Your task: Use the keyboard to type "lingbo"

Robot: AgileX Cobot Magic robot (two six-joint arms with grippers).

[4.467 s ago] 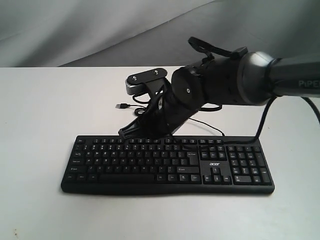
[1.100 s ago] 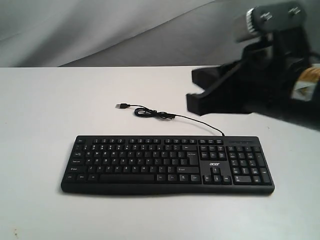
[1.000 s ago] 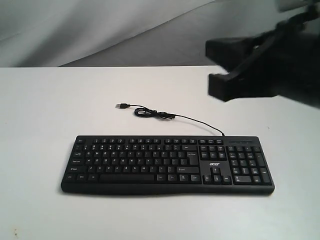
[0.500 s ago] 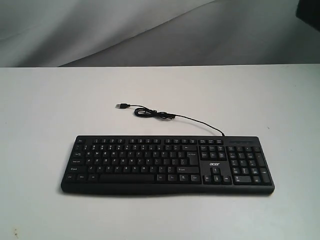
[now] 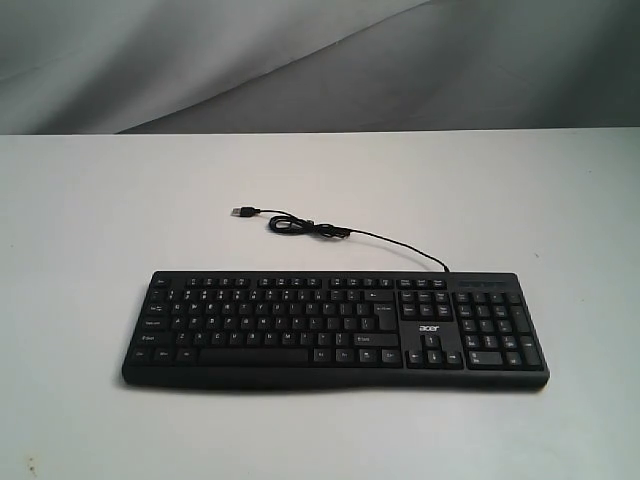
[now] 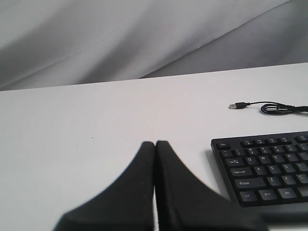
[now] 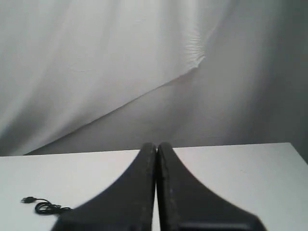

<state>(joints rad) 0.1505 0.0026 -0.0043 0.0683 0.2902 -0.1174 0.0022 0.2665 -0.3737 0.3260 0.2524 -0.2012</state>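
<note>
The white surface (image 5: 100, 200) is shown without the right arm, which was stretched over the keys seconds earlier and has since been drawn off to the far right. The keyboard (image 5: 335, 328) is left unmoved at the near side, slightly right of centre. The left claw (image 6: 155, 143) and the right claw (image 7: 157, 145) are each held pressed together, empty. The cable (image 5: 340, 232) is trailed far and left to its plug (image 5: 242, 212). On the small white logo (image 5: 428, 328), "acer" is read.

lab bench: white table (image 5: 90, 200), grey backdrop (image 5: 300, 60)
</note>
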